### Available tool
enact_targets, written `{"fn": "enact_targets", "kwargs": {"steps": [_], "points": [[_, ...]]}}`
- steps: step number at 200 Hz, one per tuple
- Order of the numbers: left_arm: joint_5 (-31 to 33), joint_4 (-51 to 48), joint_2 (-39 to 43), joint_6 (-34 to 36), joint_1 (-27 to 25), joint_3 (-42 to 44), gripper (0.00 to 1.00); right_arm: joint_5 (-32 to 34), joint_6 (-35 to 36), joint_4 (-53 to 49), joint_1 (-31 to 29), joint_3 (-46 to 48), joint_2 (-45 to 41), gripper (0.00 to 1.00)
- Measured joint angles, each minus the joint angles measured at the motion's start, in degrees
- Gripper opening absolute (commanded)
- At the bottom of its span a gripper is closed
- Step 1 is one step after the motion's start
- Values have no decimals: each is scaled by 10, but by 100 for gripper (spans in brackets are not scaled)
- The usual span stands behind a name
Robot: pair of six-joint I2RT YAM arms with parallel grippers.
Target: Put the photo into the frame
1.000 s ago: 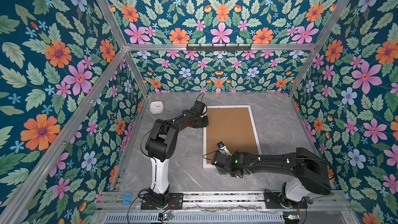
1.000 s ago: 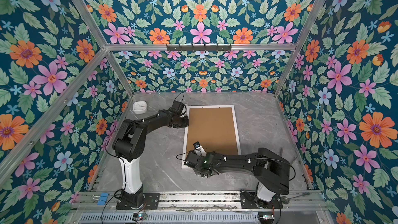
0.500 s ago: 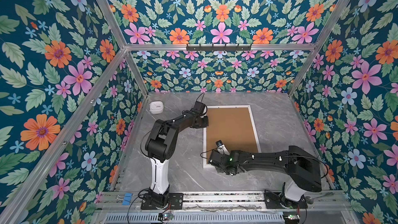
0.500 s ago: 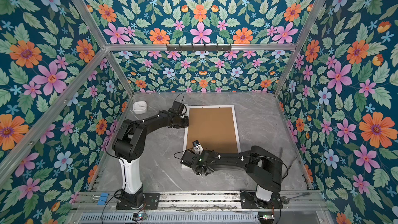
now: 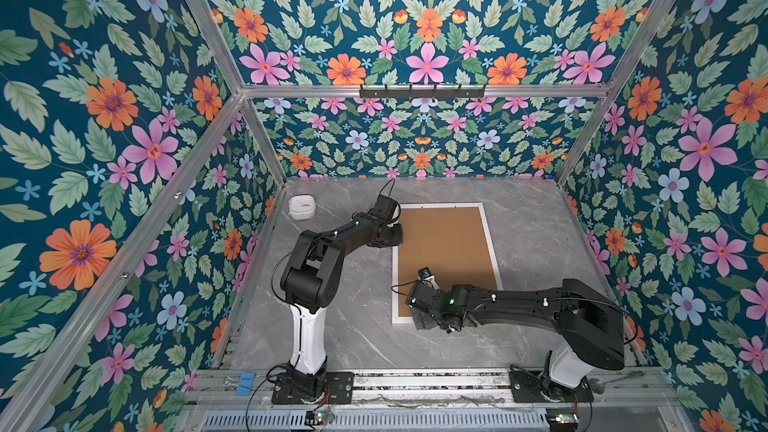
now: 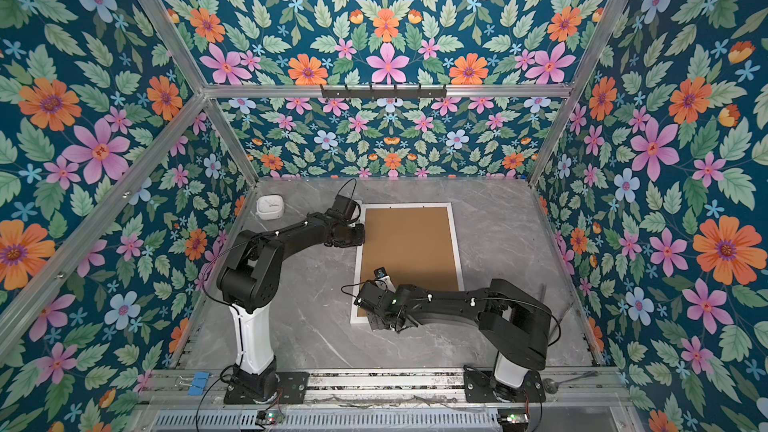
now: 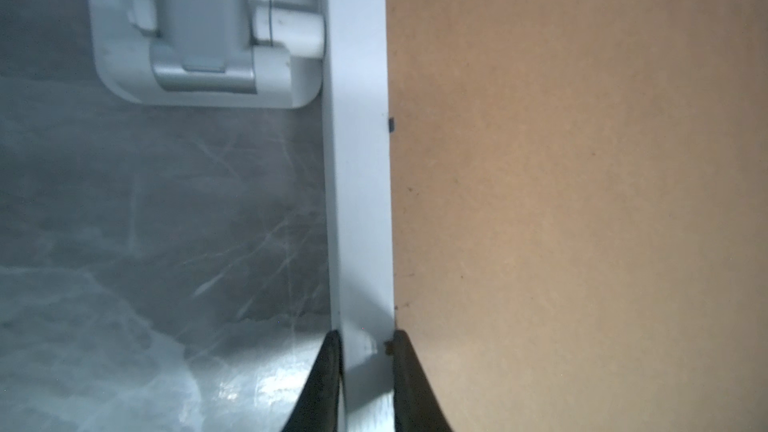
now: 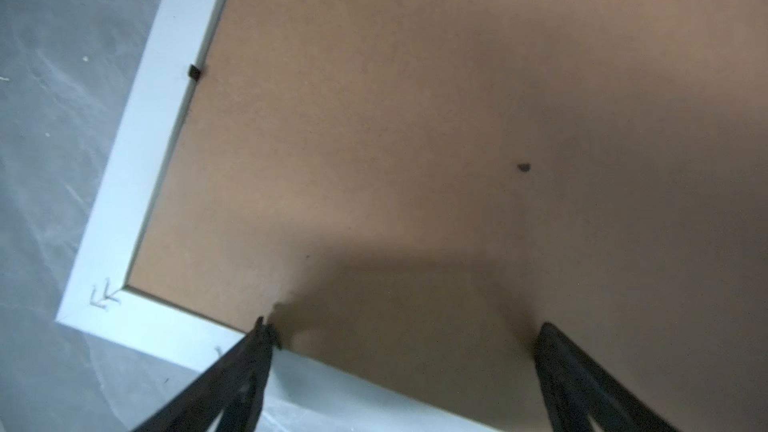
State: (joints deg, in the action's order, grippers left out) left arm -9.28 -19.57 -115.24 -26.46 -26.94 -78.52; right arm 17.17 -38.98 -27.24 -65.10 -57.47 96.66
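Observation:
The white frame (image 5: 395,280) (image 6: 357,280) lies flat on the grey table with a brown backing board (image 5: 444,243) (image 6: 409,243) filling its opening. The photo is hidden. My left gripper (image 5: 395,238) (image 6: 358,238) is shut on the frame's left rim (image 7: 359,160), one finger on the outer edge and one on the board side (image 7: 362,338). My right gripper (image 5: 424,320) (image 6: 380,320) hovers open over the frame's near-left corner. Its fingers spread wide above the board (image 8: 403,324), close to the white near rim (image 8: 137,168).
A small white device (image 5: 302,206) (image 6: 269,206) (image 7: 199,35) sits at the back left of the table, close to the frame's far-left corner. Floral walls enclose the table on three sides. A black hook rail (image 5: 422,91) hangs on the back wall.
My right arm has shifted slightly left and its gripper has settled nearer the frame's near-left corner. The left arm and the frame have not moved.

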Motion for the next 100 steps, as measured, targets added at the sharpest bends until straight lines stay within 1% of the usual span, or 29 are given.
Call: {"fn": "enact_targets", "kwargs": {"steps": [84,100], "points": [[2,-3,0,0,0,-2,21,-36,6,-30,19,-29,23,96],[2,-6,0,0,-1,-4,23,-39,6,-38,20,-35,16,96]]}}
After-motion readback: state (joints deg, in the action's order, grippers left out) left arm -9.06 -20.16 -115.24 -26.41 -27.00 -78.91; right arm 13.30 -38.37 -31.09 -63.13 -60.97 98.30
